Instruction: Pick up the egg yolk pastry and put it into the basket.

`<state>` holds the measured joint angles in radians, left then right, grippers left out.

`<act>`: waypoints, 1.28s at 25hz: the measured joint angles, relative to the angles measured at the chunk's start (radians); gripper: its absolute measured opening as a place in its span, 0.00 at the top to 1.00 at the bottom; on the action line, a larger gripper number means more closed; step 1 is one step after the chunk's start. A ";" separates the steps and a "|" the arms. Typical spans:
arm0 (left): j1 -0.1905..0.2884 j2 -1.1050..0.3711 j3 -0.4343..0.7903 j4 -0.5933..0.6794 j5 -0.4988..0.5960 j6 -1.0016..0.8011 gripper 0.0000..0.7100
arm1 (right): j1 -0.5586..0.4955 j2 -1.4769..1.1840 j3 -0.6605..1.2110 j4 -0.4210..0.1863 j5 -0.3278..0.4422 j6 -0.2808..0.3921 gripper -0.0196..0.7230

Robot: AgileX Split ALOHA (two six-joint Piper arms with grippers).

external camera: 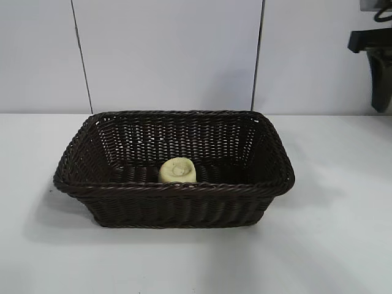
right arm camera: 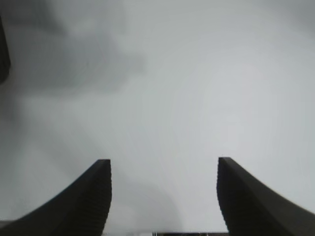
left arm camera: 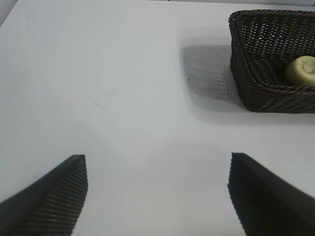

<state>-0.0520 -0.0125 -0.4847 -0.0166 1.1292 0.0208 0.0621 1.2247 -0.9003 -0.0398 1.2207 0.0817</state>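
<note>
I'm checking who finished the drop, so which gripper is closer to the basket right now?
Probably the right. The right gripper hangs open above the table beyond the basket, holding nothing. The left gripper, also open, sits back over bare table, seeing the basket and egg yolk pastry farther off.

No text, label, brand, number or sign can be read on anything in these views.
</note>
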 joint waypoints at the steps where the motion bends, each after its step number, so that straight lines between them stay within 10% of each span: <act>1: 0.000 0.000 0.000 0.000 0.000 0.000 0.20 | 0.000 -0.057 0.058 0.004 -0.011 -0.001 0.36; 10: 0.000 0.000 0.000 0.000 0.000 0.000 0.20 | 0.000 -0.519 0.416 0.022 -0.148 -0.023 0.36; 32: 0.000 0.000 0.000 0.000 0.001 0.000 0.20 | 0.000 -1.239 0.432 0.030 -0.139 -0.023 0.36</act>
<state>-0.0520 -0.0125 -0.4847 -0.0166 1.1301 0.0208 0.0621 -0.0147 -0.4678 -0.0094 1.0819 0.0587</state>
